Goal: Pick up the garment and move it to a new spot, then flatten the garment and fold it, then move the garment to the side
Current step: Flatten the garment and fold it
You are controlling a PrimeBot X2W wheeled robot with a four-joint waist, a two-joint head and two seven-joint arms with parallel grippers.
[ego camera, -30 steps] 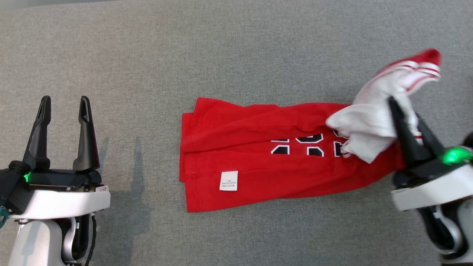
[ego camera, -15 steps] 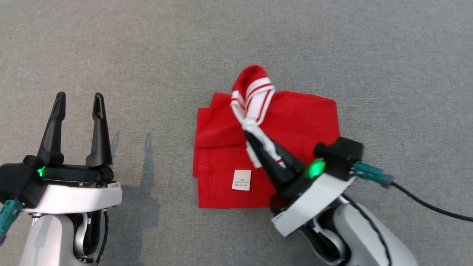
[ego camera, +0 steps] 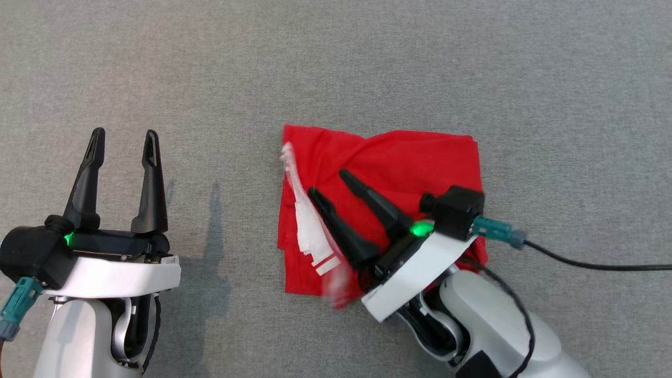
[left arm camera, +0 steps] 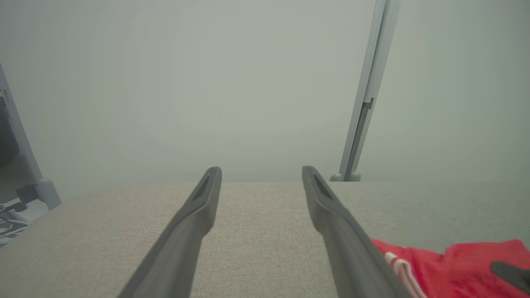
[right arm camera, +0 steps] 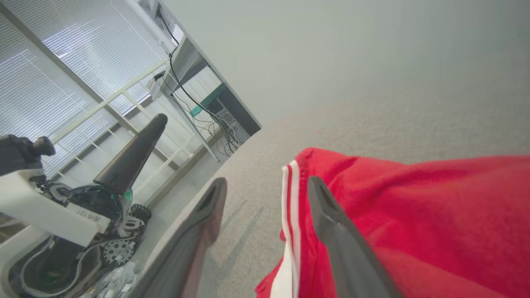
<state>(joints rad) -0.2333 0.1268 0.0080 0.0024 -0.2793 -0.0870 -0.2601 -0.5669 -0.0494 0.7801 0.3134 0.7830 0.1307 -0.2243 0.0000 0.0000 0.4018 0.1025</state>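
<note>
One red garment [ego camera: 420, 157], one left gripper [ego camera: 125, 133] spread aside, one right gripper [ego camera: 328, 181] spread over it.

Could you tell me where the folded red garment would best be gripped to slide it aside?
Probably grip the garment by its right edge, coming from the robot's right: that side looks a clean fold, while the white-striped trim at left lies loose.
</note>
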